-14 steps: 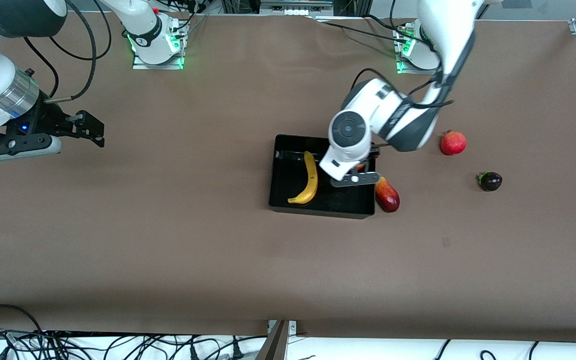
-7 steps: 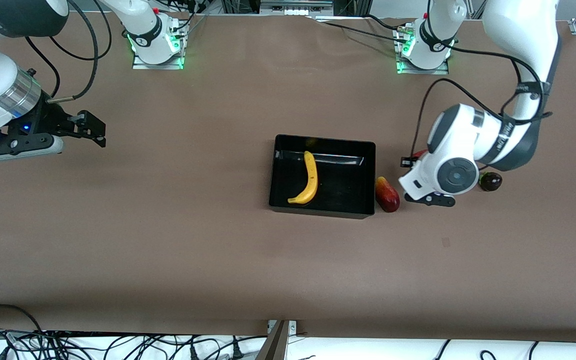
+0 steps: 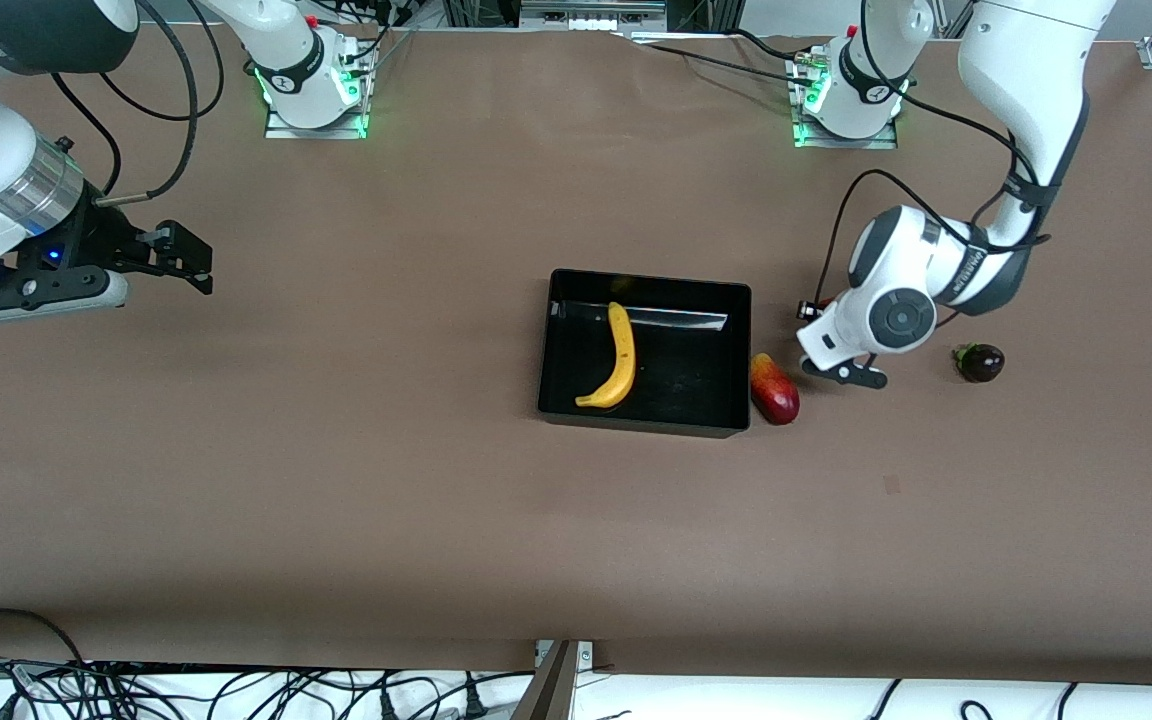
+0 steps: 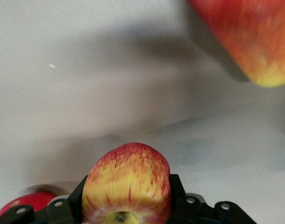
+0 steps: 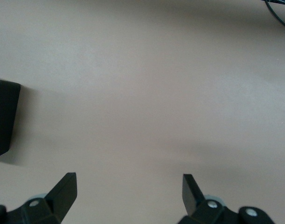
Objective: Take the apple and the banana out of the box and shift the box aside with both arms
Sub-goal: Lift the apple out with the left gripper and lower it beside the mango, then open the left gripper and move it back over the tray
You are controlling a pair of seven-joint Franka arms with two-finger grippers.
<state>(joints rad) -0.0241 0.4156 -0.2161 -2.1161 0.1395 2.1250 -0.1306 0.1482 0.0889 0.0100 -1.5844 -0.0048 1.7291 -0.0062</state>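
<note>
The black box (image 3: 641,424) sits mid-table with the yellow banana (image 3: 621,358) lying in it. My left gripper (image 3: 812,312) is over the bare table just off the box's wall toward the left arm's end, beside the mango. In the left wrist view it (image 4: 127,189) is shut on the red-and-yellow apple (image 4: 126,177), held between the black fingers (image 4: 177,193). My right gripper (image 3: 176,262) waits open and empty over the table at the right arm's end; its wrist view (image 5: 128,186) shows bare table and a corner of the box (image 5: 3,116).
A red-orange mango (image 3: 774,389) lies against the box's wall toward the left arm's end, also in the left wrist view (image 4: 245,37). A dark purple fruit (image 3: 980,362) lies farther that way. The red pomegranate (image 4: 18,207) shows only at the left wrist view's edge.
The left gripper, over the box a second ago, has swung toward the left arm's end with the apple and now covers the pomegranate in the front view. The right arm has not moved.
</note>
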